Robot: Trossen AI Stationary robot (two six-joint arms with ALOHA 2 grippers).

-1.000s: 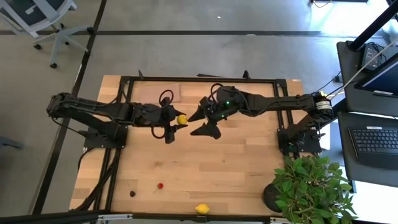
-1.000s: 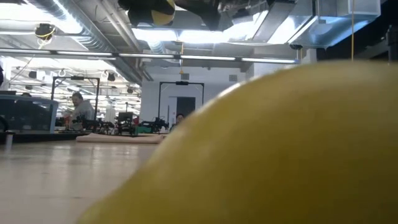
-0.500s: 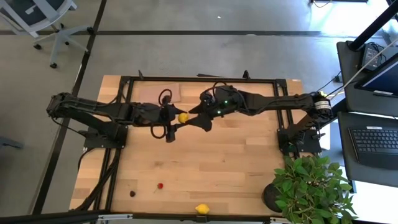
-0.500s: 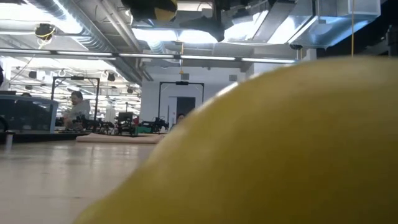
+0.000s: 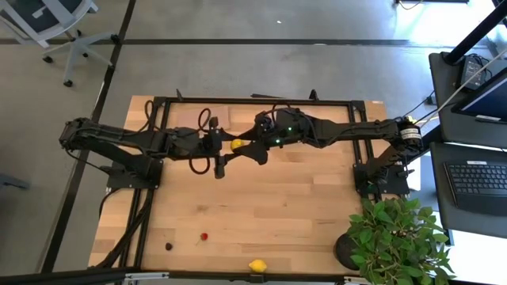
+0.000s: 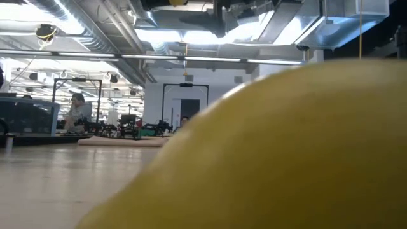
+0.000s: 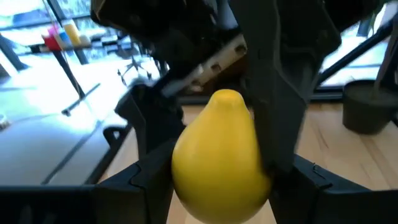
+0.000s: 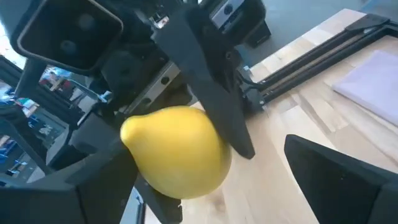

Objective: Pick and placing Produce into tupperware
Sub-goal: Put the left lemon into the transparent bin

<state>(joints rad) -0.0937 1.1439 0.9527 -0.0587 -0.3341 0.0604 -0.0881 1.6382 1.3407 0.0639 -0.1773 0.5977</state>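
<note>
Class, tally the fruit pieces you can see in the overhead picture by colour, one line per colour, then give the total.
Yellow: 2, one lemon held between the arms, one lemon at the table's near edge
Red: 1, red piece
Dark: 1, dark berry
Total: 4

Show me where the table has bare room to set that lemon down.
Bare wood runs from below the grippers down to the front edge, bordered by the red berry, dark berry and second lemon. Crowded at the back: left gripper holding the lemon, open right gripper around it.
</note>
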